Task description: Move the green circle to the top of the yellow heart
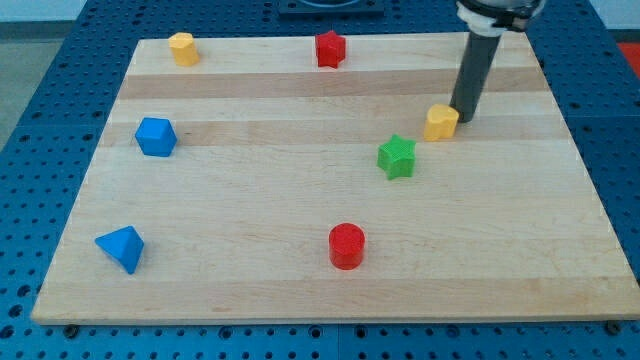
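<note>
My tip (462, 118) touches the yellow block (441, 122) on its right side, seemingly poised to push it. The green star (397, 156) sits just below-left. No gripper is fitted, so it has no state.

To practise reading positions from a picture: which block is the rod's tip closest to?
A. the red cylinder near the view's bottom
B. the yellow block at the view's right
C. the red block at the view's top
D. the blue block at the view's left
B: my tip sits right beside the yellow block, on its right side in the view, while the green star lies a little further off, below and to the left.
</note>
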You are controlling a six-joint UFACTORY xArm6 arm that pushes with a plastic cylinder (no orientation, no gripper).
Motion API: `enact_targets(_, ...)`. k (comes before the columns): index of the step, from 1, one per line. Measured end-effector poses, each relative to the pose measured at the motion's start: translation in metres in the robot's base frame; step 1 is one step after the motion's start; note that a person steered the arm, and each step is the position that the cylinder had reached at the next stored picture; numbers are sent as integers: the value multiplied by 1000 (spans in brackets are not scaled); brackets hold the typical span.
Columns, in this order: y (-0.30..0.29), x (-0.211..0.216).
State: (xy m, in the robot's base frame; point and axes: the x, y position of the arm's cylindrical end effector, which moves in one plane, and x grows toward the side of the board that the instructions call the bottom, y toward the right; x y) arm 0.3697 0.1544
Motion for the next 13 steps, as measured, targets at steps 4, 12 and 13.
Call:
enact_targets(4, -57, 11)
enact_targets(12, 57, -150)
enact_targets(13, 27, -155)
